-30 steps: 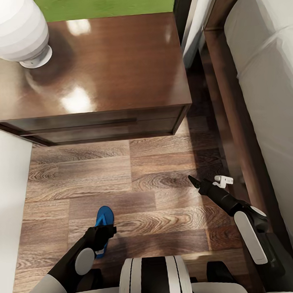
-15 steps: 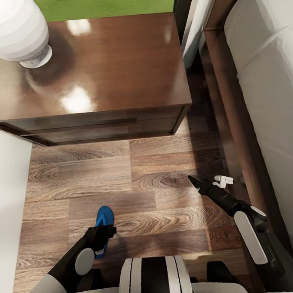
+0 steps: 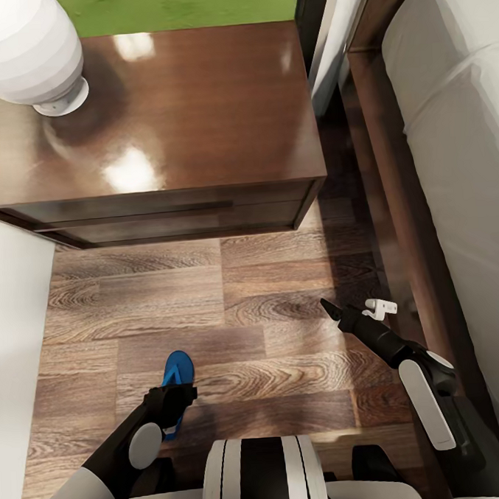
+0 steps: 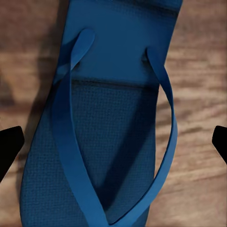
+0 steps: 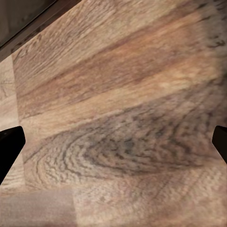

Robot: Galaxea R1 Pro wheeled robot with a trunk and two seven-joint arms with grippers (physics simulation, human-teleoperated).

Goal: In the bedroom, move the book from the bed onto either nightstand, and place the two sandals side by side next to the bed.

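Our left gripper [image 3: 172,396] hangs low in the lower left of the head view, its jaws spread wide over a blue sandal [image 4: 104,137] that lies flat on the wood floor [image 3: 208,296], gripping nothing. Our right gripper [image 3: 334,312] sits right of centre, also wide open and empty over bare planks. The nightstand [image 3: 198,134] fills the upper left, a white lamp [image 3: 23,53] on its corner. The bed [image 3: 450,156] runs down the right edge.
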